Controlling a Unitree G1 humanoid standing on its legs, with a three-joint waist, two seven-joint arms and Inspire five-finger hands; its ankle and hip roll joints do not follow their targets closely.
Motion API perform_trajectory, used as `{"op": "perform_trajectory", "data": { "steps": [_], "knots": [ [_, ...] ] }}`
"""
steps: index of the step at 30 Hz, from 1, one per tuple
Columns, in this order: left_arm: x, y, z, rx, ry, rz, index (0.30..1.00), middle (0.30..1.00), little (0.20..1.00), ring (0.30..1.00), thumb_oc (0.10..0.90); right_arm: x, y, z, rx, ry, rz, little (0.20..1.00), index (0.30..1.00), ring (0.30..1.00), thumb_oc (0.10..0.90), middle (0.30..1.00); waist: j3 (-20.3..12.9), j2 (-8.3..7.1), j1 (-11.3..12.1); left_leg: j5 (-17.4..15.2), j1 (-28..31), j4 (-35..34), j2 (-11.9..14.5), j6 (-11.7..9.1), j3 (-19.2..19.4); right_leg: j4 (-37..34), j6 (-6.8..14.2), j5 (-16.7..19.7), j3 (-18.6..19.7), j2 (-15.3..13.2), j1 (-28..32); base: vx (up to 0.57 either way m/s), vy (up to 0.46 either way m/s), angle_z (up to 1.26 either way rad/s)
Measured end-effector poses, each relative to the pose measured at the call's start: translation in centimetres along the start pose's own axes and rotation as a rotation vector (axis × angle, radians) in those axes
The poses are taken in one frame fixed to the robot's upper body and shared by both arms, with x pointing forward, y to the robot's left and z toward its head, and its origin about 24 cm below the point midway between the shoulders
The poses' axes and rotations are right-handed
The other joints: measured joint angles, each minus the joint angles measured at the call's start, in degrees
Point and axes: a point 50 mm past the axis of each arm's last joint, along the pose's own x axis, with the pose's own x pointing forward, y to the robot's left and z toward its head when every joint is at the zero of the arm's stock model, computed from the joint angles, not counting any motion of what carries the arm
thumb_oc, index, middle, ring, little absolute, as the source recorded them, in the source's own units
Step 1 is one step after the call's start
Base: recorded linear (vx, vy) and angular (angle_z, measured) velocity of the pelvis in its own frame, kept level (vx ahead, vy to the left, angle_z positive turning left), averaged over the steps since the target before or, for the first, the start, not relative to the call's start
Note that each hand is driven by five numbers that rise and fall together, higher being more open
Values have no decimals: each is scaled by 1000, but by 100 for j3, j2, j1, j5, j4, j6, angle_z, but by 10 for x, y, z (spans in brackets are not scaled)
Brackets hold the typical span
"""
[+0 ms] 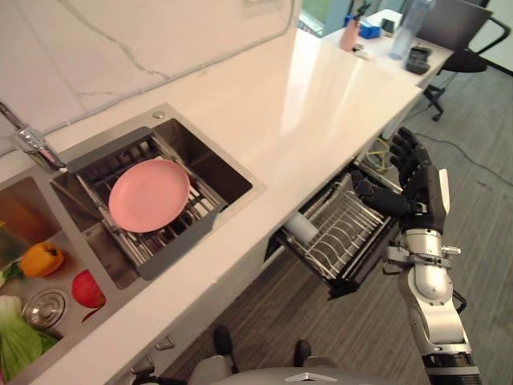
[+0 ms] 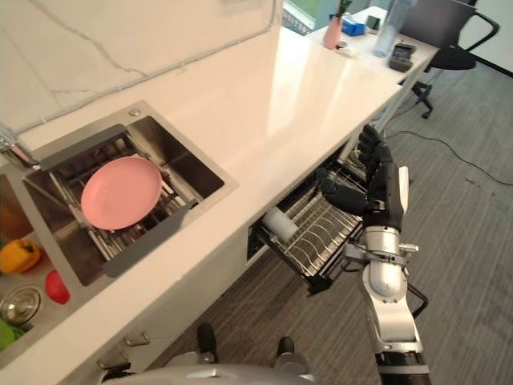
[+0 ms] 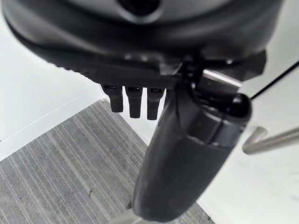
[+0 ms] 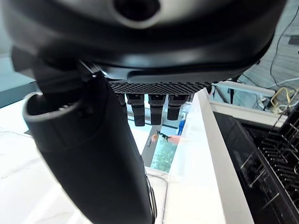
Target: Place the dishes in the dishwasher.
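Note:
A pink plate (image 1: 149,194) lies on the dark wire rack (image 1: 200,210) set in the right-hand sink basin. Below the counter the dishwasher drawer (image 1: 341,233) stands pulled out, its wire rack holding a white cup (image 1: 302,228) at the inner end. My right hand (image 1: 410,183) is raised beside the drawer's outer end, fingers straight and spread, holding nothing. In the right wrist view the thumb (image 4: 88,154) and fingertips (image 4: 156,108) stand apart with the counter edge beyond. My left hand (image 3: 140,100) hangs low over the floor, fingers straight, empty.
The left sink basin holds a yellow pepper (image 1: 42,258), a red fruit (image 1: 87,289) and greens (image 1: 16,341). A tap (image 1: 32,144) stands behind the sinks. A long white counter (image 1: 321,96) runs back to a cluttered desk (image 1: 389,36) and an office chair (image 1: 461,36).

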Motion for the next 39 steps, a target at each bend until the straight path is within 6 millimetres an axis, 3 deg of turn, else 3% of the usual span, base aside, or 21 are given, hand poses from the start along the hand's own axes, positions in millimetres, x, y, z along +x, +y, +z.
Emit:
{"op": "perform_trajectory", "data": {
  "steps": [1, 3, 11, 20, 21, 22, 24, 25, 29, 32, 35, 37, 39],
  "knots": [
    [0, 2, 0, 2, -1, 4, 900, 900, 900, 900, 800, 0, -1, -1, -3, 3, -2, 900, 900, 900, 800, 900, -32, -55, -9, 38, -14, 1, -26, -23, 2, -46, -103, -167, -16, -47, -20, 27, -101, 1],
    [0, 0, 4, 2, -15, -7, 900, 900, 900, 900, 800, -1, -2, -4, -8, 17, -11, 900, 900, 900, 800, 900, -123, -45, -24, 63, -93, 44, 34, -91, -5, -69, -117, -246, -81, 3, -109, 15, -104, -7],
    [0, -3, 3, 2, -8, -17, 900, 900, 900, 900, 800, -7, -4, -8, -17, 43, -9, 900, 900, 900, 800, 900, -280, -187, -54, 93, -131, 8, 38, -52, -45, 14, -67, -88, -53, -2, -126, 3, -81, 2],
    [-3, -10, -2, -3, 7, -35, 900, 900, 900, 900, 800, -7, -3, -9, -13, 46, 1, 900, 900, 900, 800, 900, -235, 16, 26, 109, -70, -4, 119, -26, -62, 112, -137, 15, 28, 72, -90, 26, -19, 0],
    [-3, -11, -3, -9, 10, -39, 900, 900, 900, 900, 800, -7, -4, -9, -14, 50, 3, 900, 900, 900, 800, 900, -212, 62, 31, 109, -52, -4, 99, -27, -60, 46, -118, 2, 105, 65, -37, 43, -3, 7],
    [-4, -12, -3, -9, 10, -43, 900, 900, 900, 900, 800, -7, -4, -9, -15, 53, 5, 900, 900, 900, 800, 900, -244, -11, 30, 110, 1, -3, 37, -26, -65, -112, -73, -31, 181, 31, 113, 27, -1, 16],
    [-5, -16, -3, -13, 10, -60, 900, 900, 900, 900, 800, -7, -5, -9, -15, 52, 4, 900, 900, 900, 800, 900, -258, 73, 47, 105, 11, -4, 4, -34, -118, -342, -110, -119, 187, 53, 319, 41, 9, 28],
    [-6, -21, -3, -16, 10, -73, 900, 900, 900, 900, 800, -6, -8, -9, -14, 51, -5, 900, 900, 900, 800, 900, -268, 158, 73, 90, -46, -6, 21, -59, -139, -351, -149, -153, 128, 84, 316, 51, 30, 40],
    [-9, -27, -11, -51, 39, -92, 900, 900, 900, 900, 800, -6, -17, -10, -3, 71, -54, 900, 900, 900, 800, 900, -293, 254, 189, 136, -30, 6, 37, -73, -185, -341, -110, -182, -163, 88, 445, 22, 47, 35],
    [-10, -24, -21, -62, 67, -83, 900, 900, 900, 900, 800, -6, -16, -10, -1, 70, -51, 900, 900, 900, 800, 900, -274, 170, 310, 160, -16, 3, -12, -70, -250, -337, -96, -234, -273, 57, 535, 9, 72, 16],
    [-8, -19, -17, -67, 57, -71, 900, 900, 900, 900, 800, -6, -14, -10, 2, 69, -43, 900, 900, 900, 800, 900, -212, -6, 384, 201, -105, 3, -116, -49, -481, -326, -88, -247, -497, 31, 579, -1, 95, 43],
    [-7, -19, -17, -80, 61, -70, 900, 900, 900, 900, 800, -6, -13, -11, 1, 73, -38, 900, 900, 900, 800, 900, -195, -35, 412, 127, -71, 0, -173, -32, -669, -283, -89, -246, -616, 10, 720, -1, 122, 48],
    [-7, -18, -15, -87, 56, -68, 900, 900, 900, 900, 800, -5, -13, -10, 2, 69, -38, 900, 900, 900, 800, 900, -195, -85, 584, 81, -76, -1, -212, 2, -716, -224, -89, -246, -643, -27, 734, -5, 145, 23]
  ]
}}
